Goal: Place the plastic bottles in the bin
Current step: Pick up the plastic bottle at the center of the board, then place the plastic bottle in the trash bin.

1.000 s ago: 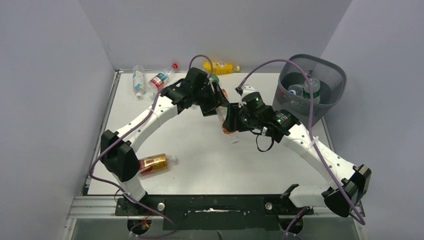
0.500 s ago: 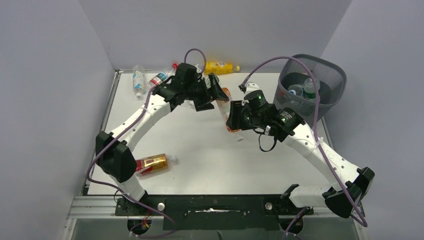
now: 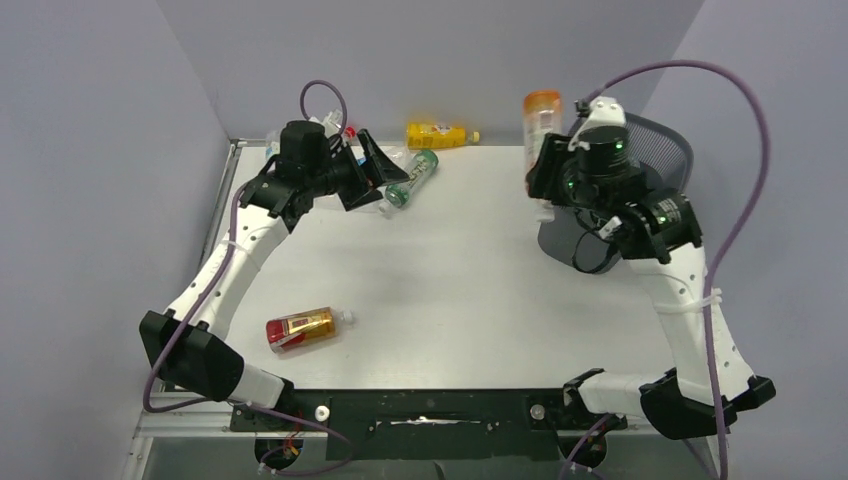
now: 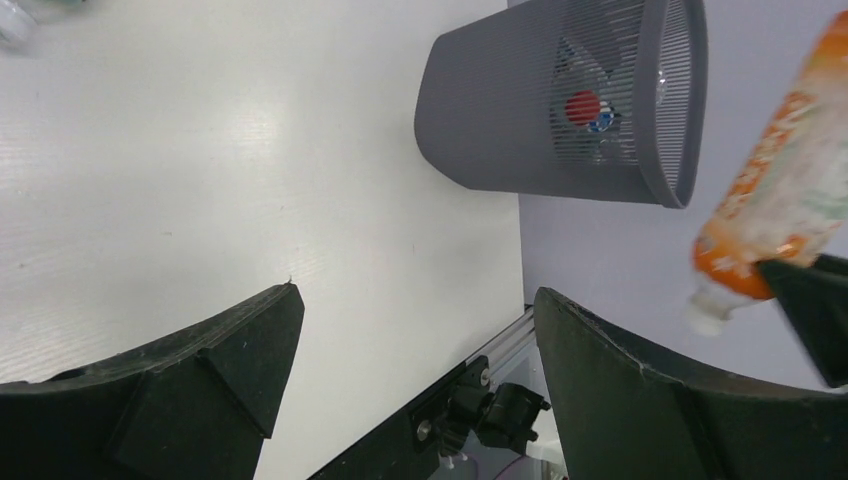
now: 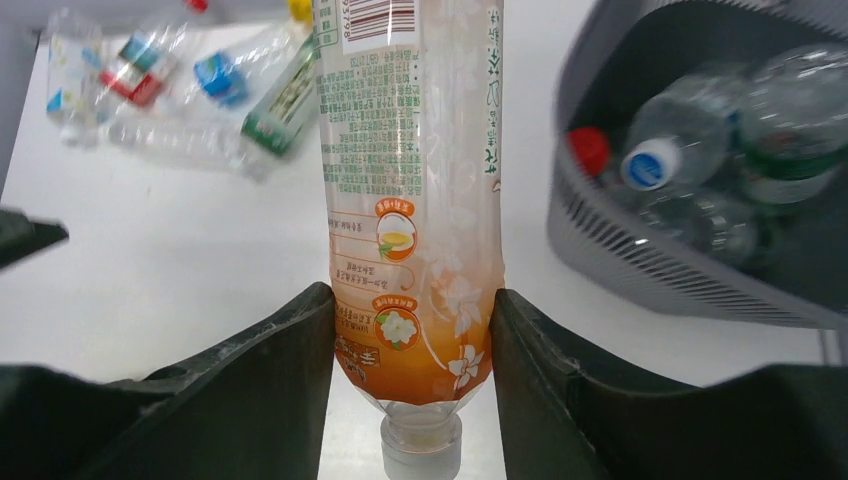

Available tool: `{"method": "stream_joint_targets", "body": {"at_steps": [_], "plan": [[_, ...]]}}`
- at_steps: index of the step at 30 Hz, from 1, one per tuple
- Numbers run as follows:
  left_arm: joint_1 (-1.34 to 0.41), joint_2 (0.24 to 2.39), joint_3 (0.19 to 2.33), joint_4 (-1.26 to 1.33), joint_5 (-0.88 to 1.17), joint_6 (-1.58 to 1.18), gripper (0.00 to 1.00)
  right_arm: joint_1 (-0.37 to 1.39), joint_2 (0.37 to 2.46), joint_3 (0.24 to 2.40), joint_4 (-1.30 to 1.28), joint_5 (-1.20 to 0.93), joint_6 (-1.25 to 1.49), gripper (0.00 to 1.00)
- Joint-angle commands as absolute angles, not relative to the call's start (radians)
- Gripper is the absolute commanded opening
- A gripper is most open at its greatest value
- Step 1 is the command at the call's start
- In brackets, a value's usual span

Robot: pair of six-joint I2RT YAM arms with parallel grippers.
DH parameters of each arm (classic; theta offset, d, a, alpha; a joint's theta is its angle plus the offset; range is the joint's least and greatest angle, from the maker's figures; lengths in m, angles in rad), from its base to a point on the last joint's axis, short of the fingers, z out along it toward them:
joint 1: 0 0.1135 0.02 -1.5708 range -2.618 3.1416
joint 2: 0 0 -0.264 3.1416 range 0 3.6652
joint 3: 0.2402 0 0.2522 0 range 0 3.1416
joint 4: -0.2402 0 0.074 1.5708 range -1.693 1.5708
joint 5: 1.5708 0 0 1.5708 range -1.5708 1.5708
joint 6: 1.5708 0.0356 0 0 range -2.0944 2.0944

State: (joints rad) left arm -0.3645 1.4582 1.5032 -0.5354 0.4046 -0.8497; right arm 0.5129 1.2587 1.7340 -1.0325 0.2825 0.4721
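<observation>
top view: right gripper (image 3: 547, 172) pinches the orange bottle (image 3: 541, 112), raised off the table (image 3: 450, 290) just left of the bin (image 3: 668, 137). my own arm hides most of the bin here.

right wrist view fills that in. both jaws press on the bottle's shoulder, close to the neck. inside the bin lie clear bottles (image 5: 690, 150), one with a red cap, one blue and white.

left wrist view alone shows the bin's outer mesh wall, with the red cap visible through it and the orange bottle clear of the rim.

left gripper (image 3: 368, 172) is toward the back of the table, a little left of centre, jaws spread wide with nothing between them.

orientation: the orange bottle's long axis runs crosswise to the right gripper, neck out to one side of the jaws, base to the other. in the top view the base is at the upper end.

on the table, all on their sides:
- green bottle (image 3: 412, 178), lying diagonally just beside the left gripper
- yellow bottle (image 3: 435, 134), along the back edge, cap to the right
- amber bottle (image 3: 305, 327), near left, cap to the right
</observation>
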Motion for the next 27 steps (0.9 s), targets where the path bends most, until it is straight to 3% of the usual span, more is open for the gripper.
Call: {"method": "stream_joint_targets", "body": {"at_steps": [1, 13, 21, 25, 27], "plan": [[-0.355, 1.423, 1.45, -0.472, 0.455, -0.825, 0.87, 0.387, 1.27, 1.894, -1.065, 0.337, 0.362, 0.44], [-0.327, 1.313, 1.34, -0.402, 0.514, -0.798, 0.87, -0.055, 1.371, 1.959, -0.939, 0.111, 0.284, 0.46], [-0.309, 1.301, 1.312, -0.39, 0.536, -0.802, 0.87, -0.151, 1.475, 2.01, -0.888, -0.008, 0.281, 0.48], [-0.302, 1.302, 1.307, -0.387, 0.541, -0.804, 0.87, -0.158, 1.522, 2.025, -0.89, -0.045, 0.285, 0.59], [-0.301, 1.299, 1.308, -0.39, 0.542, -0.802, 0.87, -0.157, 1.525, 2.031, -0.892, -0.065, 0.286, 0.74]]}}
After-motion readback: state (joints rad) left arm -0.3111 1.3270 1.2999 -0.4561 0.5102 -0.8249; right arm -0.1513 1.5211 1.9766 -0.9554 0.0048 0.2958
